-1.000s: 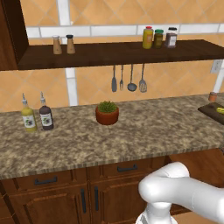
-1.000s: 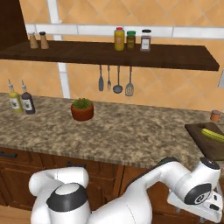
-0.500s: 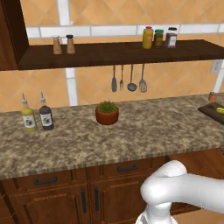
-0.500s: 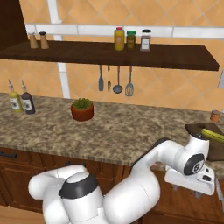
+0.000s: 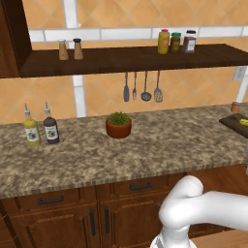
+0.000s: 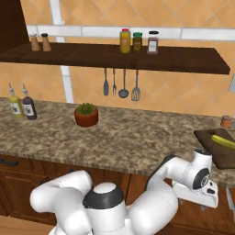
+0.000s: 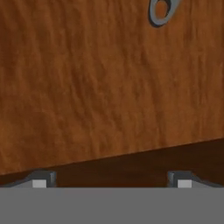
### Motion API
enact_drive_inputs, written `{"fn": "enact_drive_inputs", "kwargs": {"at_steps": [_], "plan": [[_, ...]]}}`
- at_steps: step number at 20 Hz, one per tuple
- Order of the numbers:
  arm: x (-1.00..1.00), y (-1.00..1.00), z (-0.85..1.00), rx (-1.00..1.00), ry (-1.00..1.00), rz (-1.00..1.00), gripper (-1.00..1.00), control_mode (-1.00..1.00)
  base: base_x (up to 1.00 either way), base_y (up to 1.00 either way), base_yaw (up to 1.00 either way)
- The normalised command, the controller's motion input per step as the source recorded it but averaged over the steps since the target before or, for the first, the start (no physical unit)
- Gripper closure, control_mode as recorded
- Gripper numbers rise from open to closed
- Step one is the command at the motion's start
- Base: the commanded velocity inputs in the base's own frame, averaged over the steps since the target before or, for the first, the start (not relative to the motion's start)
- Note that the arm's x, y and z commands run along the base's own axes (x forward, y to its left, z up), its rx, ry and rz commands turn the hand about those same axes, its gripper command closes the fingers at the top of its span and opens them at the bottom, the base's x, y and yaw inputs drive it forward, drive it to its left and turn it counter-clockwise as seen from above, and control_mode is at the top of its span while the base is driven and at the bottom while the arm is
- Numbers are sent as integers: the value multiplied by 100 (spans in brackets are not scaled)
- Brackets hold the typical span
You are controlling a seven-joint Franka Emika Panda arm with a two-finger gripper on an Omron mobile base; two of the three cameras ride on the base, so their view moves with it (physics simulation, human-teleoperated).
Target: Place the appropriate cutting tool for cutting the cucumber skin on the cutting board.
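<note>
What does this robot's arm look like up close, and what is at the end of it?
The arm is made of smooth, rounded white segments joined by dark grey rings, like the one at its shoulder. It ends in a blocky white hand carrying the gripper, which has two small dark finger tips with pale pads. No cables show.

A big brown wooden drawer bottom [image 7: 100,74] is very close to the camera, with wavy grain lines running up and down it. A small grey metal handle [image 7: 161,11] sits at the top edge of the wood, over toward the right, and part of it is cut off. Below the wood runs a darker brown strip [image 7: 131,164] that slants. Under that strip the gripper [image 7: 111,180] shows its two dark fingertips [image 7: 41,179], set wide apart with nothing between them.
</note>
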Motion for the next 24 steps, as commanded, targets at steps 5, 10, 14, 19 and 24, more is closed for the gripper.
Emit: {"fn": "enact_drive_inputs", "kwargs": {"at_steps": [5,10,14,19,24], "plan": [[0,-24,-82,0,3,3,-100,-100,0,0,0],[-43,-25,-39,2,5,0,-100,-100,0,0,0],[-65,-16,-10,2,11,0,-100,-100,0,0,0],[-70,-15,-15,1,11,0,-100,-100,0,0,0],[-77,-20,-9,2,9,0,-100,-100,0,0,0]]}}
